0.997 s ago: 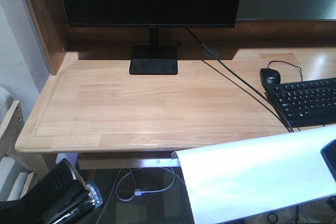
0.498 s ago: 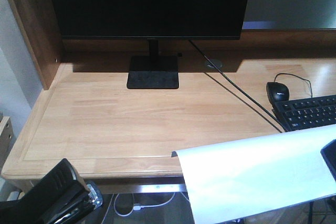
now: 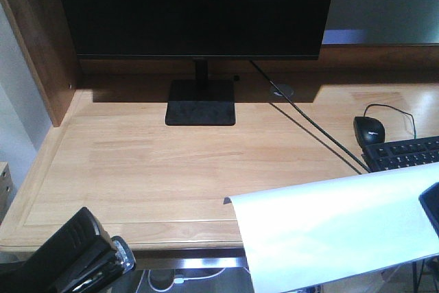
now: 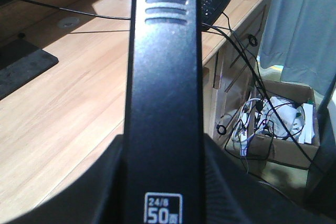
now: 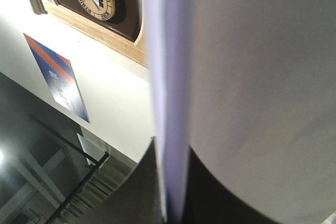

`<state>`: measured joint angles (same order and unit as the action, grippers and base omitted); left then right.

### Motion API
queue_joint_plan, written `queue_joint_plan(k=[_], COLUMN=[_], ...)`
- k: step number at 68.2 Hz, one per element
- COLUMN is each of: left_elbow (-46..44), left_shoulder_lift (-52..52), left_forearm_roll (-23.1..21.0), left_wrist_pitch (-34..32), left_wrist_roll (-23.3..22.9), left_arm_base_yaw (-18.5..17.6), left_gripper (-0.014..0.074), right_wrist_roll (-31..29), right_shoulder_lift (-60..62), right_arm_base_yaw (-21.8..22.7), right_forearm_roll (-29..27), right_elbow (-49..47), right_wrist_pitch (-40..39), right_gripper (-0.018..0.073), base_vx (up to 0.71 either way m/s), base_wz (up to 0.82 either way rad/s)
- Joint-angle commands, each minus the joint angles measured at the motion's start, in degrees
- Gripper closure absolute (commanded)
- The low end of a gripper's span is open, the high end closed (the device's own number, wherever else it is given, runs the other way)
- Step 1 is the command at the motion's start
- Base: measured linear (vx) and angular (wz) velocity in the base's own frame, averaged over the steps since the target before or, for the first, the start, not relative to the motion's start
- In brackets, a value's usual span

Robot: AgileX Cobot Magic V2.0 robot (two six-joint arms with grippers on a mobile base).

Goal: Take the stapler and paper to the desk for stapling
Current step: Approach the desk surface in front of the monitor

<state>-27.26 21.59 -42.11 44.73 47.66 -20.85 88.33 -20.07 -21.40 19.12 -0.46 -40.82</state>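
1. Our left jaws grip the stapler (image 4: 165, 103), held low at the left, just short of the table's (image 3: 158, 162) front edge.
2. Our right jaws pinch the paper (image 3: 329, 231) at the lower right; its corner overlaps that front edge.
3. A monitor (image 3: 195, 8) stands behind.

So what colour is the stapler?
Black, with small white "24/8 50" print near one end. The stapler shows best in the left wrist view.
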Motion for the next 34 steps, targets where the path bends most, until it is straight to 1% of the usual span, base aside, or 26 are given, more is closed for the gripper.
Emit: queue_joint_plan(k=[1, 34], left_elbow=[-2.01, -2.01], left_shoulder_lift=[0.22, 0.22], left_forearm_roll=[-3.95, -3.95], left_wrist_pitch=[-4.65, -4.58], left_wrist_roll=[0.03, 0.03], left_arm_base_yaw=[-0.18, -0.18], left_gripper=[0.0603, 0.0603], right_wrist_roll=[-0.78, -0.78], right_shoulder_lift=[-0.33, -0.33], right_arm_base_yaw=[0.25, 0.25], right_forearm_roll=[-0.39, -0.39], right_elbow=[-1.67, -1.67], right_wrist_pitch=[-3.80, -3.80], right_gripper=[0.0561, 0.0561], base_vx=[0.03, 0.00], base_wz=[0.00, 0.00])
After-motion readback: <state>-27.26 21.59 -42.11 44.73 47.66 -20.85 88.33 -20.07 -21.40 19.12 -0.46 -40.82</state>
